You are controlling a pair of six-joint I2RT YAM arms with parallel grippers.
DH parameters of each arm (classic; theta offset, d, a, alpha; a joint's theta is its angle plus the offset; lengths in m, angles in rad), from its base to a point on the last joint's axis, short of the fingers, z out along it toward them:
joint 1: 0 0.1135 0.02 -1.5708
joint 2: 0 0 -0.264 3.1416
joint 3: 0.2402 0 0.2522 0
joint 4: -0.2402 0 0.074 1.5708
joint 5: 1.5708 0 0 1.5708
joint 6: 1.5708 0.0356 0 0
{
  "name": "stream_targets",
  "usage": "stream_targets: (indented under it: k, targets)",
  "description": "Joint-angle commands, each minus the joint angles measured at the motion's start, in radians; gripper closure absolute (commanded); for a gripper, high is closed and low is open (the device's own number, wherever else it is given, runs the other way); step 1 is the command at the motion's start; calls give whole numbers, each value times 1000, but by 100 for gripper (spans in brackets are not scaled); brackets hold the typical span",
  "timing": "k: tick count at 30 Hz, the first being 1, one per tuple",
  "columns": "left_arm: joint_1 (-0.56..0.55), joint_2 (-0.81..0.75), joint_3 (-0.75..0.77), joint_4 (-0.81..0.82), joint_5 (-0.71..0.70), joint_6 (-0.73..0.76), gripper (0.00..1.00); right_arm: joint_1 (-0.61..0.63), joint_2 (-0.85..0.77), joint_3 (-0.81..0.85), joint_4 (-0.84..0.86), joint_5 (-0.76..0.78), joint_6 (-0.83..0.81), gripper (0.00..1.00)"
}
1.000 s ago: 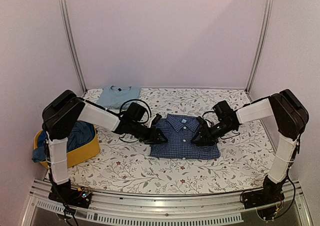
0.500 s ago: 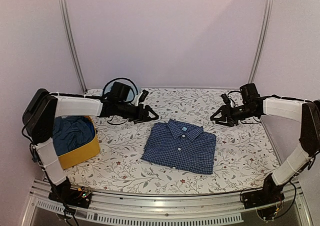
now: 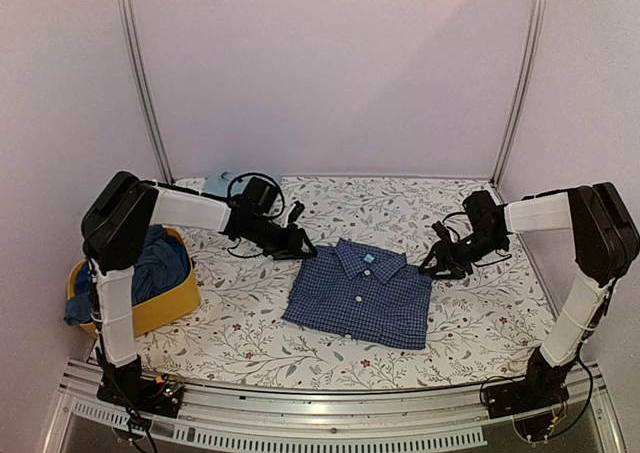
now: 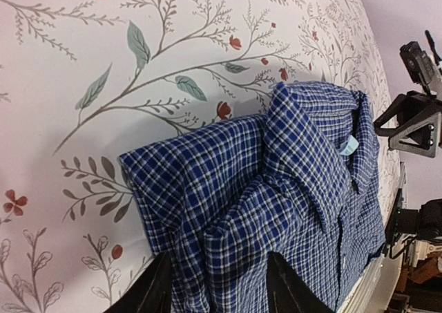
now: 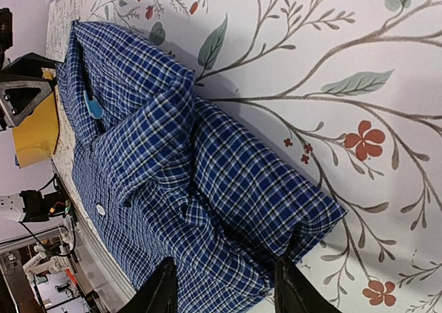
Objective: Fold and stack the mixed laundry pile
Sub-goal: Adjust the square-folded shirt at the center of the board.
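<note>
Checked shirt (image 3: 360, 293) folded mid-table, T-shirt (image 3: 213, 184) back left, part hidden; not stacked. Dark clothes (image 3: 150, 268) in basket (image 3: 165, 311) unfolded. Left gripper (image 3: 303, 245), right gripper (image 3: 433, 264) beside shirt's far corners, fingers apart, empty.

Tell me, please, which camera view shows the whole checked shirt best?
The top external view: the checked shirt lies whole, every edge in frame. The left wrist view shows its collar and one folded shoulder close up, the rest cut off; the right wrist view likewise, from the opposite shoulder.
</note>
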State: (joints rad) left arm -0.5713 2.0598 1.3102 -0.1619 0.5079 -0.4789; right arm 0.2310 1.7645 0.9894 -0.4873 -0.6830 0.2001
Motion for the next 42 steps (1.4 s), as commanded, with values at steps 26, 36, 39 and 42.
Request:
stream_targets:
  k: [26,36,39,42]
  targets:
    - [-28,59,122,-34,2,72,67,6,65,48,-10,-10,-50,96]
    - [-29,89,158,-73,-24,71,66,5,69,45,-8,-10,-46,100]
    - [-28,69,154,-68,-30,84,85,5,63,46,-9,-10,-46,100]
    - [-28,18,129,-43,-44,96,100,6,46,48,-17,-11,-47,100]
